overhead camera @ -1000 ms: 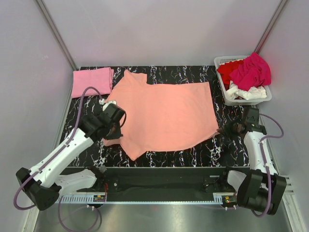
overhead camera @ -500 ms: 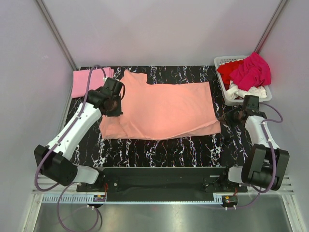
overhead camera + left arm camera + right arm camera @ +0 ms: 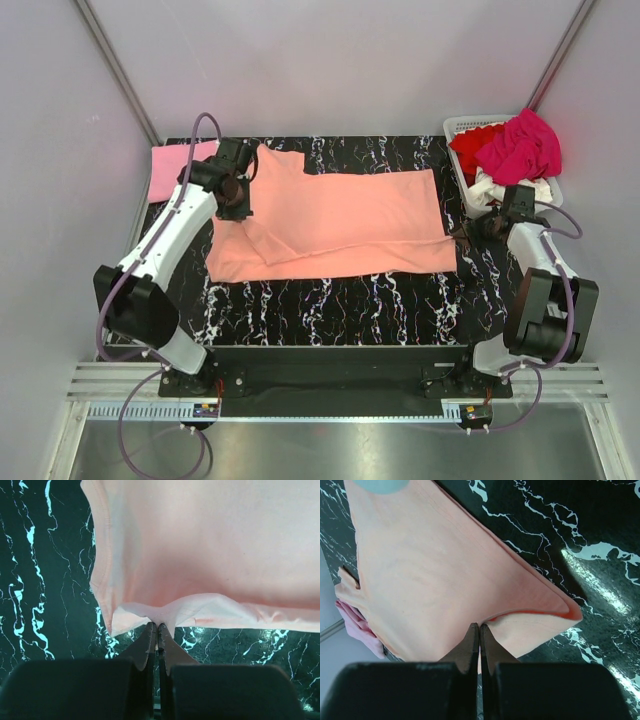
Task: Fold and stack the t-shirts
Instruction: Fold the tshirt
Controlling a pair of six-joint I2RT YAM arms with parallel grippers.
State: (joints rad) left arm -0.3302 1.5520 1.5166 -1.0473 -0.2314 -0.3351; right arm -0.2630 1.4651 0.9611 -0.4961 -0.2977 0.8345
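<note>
Jaws pressed together on cloth both sides: left gripper (image 3: 155, 626) pinches salmon-orange t-shirt (image 3: 210, 545) hem, right gripper (image 3: 479, 626) its folded corner. Shirt lies mid-frame, top view. Soft, light, floppy, so I'd hold edges w/ both. Wrist cams show pinches; top cam also shows light pink t-shirt (image 3: 166, 174), upper left.

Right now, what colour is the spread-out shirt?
Salmon-orange shirt; clearest in the top external view.
</note>
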